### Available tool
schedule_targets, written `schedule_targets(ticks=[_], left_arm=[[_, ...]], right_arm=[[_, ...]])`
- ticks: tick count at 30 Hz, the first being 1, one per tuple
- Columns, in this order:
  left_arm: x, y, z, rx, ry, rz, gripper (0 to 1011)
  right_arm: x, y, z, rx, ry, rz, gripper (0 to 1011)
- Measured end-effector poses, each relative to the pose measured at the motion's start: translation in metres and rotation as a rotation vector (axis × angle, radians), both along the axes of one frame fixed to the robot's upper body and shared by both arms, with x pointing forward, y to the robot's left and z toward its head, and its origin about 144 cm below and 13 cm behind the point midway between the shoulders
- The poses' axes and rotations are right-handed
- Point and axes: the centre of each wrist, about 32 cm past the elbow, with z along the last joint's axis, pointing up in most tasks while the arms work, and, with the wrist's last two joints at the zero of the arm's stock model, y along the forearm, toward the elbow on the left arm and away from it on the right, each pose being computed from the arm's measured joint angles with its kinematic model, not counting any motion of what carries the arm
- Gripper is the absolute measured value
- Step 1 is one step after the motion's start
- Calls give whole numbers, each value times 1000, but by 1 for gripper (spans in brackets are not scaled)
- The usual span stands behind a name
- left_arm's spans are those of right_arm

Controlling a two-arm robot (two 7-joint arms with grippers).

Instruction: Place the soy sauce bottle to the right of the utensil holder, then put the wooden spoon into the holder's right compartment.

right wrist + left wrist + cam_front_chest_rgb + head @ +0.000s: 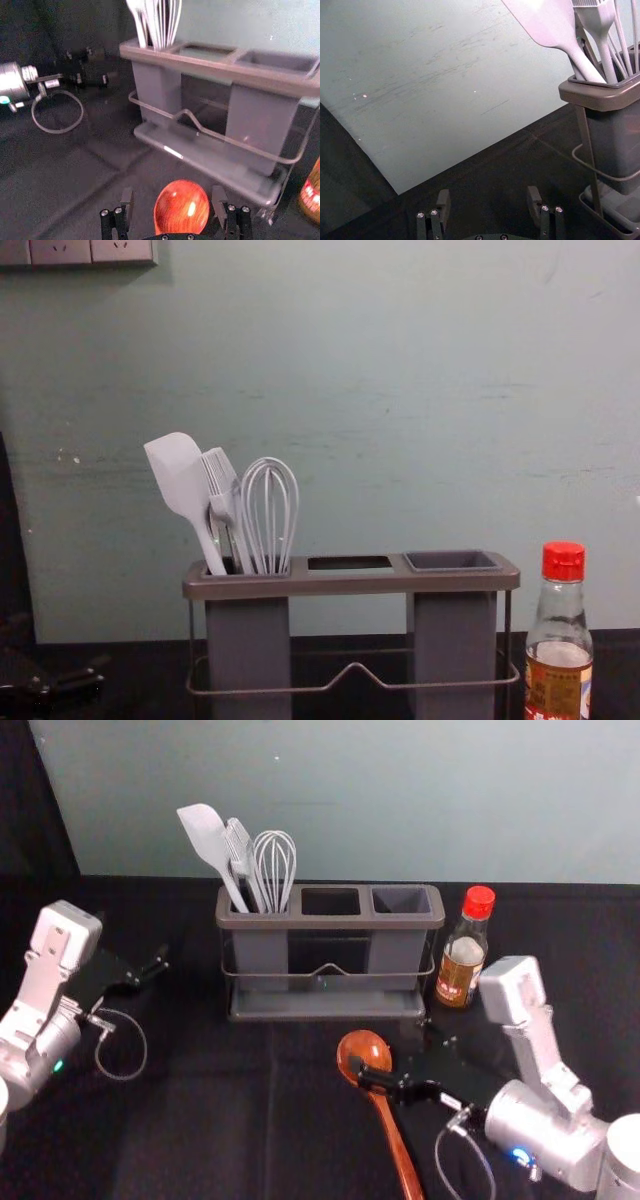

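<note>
The soy sauce bottle (463,960) stands upright beside the right end of the utensil holder (325,1004); the chest view shows the bottle (560,670) there too. The wooden spoon (396,1145) lies in front of the holder, bowl toward it. My right gripper (398,1052) is over the bowl end, and one finger hides part of it. In the right wrist view, the spoon's bowl (181,206) appears between the spread fingers of my right gripper (172,200). Left of the holder, my left gripper (138,984) is parked; its wrist view has the gripper (489,200) open and holding nothing.
A spatula (208,842), a brush and a whisk (275,865) stand in the holder's left compartment. The middle and right compartments hold nothing visible. A pale wall (400,420) rises behind the dark tabletop (200,1120).
</note>
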Motion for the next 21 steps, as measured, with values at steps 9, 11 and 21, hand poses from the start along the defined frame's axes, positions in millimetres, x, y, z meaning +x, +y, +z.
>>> schedule_targets(ticks=[9,11,21], left_arm=[[0,0,0,0,0,0,1005],[0,0,0,0,0,0,1005],[0,0,0,0,0,0,1005]], right_arm=[[7,4,-6,-18,81,8,1002],[9,3,-8,-9,86,15,1002],[11,1,-10,3,75,22,1002]])
